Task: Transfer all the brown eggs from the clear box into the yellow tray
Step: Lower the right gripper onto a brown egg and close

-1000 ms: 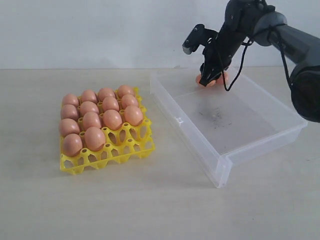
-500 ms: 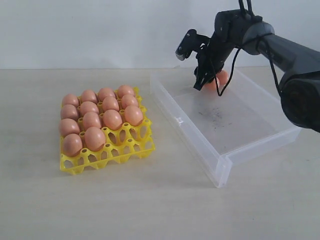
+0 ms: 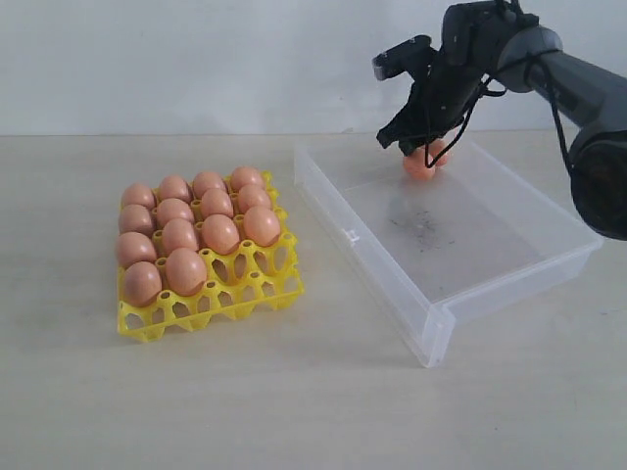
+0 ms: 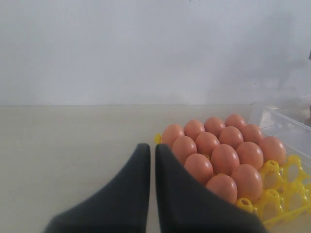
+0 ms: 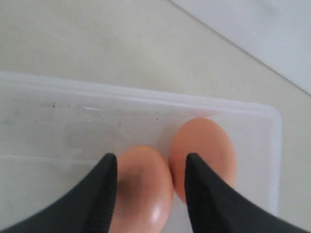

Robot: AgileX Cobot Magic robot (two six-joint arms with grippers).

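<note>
The pale bench [image 3: 294, 411] carries everything. On its right half lies the clear box [image 3: 431, 333], the largest thing, turned at an angle so that one corner points to the bench's front edge and the opposite one to its back edge. There are dark scuffs [image 3: 423, 225] on its floor and a small clasp [image 3: 349, 235] on the long wall that faces the tray.

The yellow tray [image 3: 211, 308] sits on the left half of the bench, near the box but apart from it. Fourteen brown eggs [image 3: 179, 235] fill its back and left cups. The cups along its front edge and at its front right corner are open.

The right hand [image 5: 151, 160] hangs over the box's back corner, its dark fingers [image 5: 104, 194] standing partway apart on either side of one egg [image 5: 141, 189]. Whether they press on that egg I cannot tell. A second egg [image 5: 204, 145] lies touching the first, close against the box's back wall.

The left hand [image 4: 152, 145] is over bare bench beside the tray, its fingers drawn narrow with only a thin slit between them, holding nothing.
</note>
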